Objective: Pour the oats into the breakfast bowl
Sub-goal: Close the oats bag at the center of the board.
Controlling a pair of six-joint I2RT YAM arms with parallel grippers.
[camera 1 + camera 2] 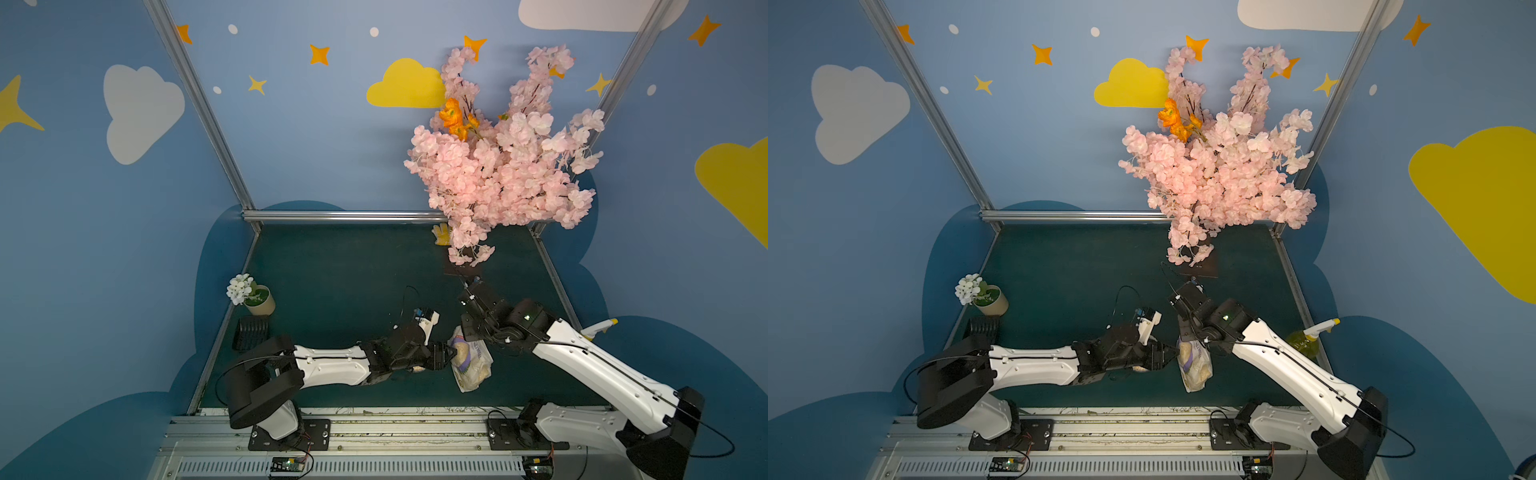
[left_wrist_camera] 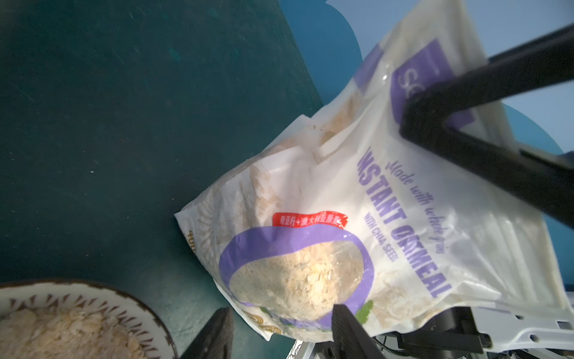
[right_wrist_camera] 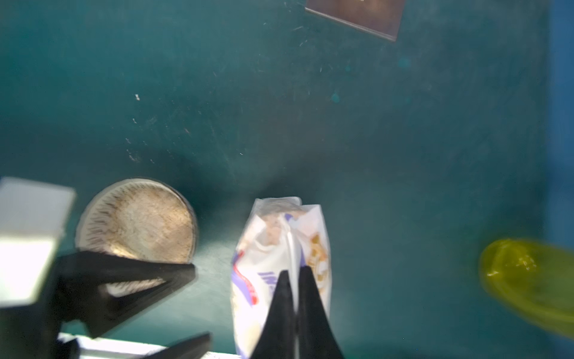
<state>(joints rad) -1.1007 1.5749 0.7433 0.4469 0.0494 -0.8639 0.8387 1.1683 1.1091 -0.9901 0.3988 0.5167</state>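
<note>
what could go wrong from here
The right hand pinches only the top edge of the oatmeal bag while the oats sag low, so it might slip.
The bag hangs beside the bowl, not over it. Tipping now would likely spill onto the table.
The open left hand is close to the bowl and could nudge it.

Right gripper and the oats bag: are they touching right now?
Touching. The right wrist view shows the right gripper pinched shut on an edge of the oats bag.

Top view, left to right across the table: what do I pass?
In a top view: flower pot → oats bag → spray bottle.
</note>
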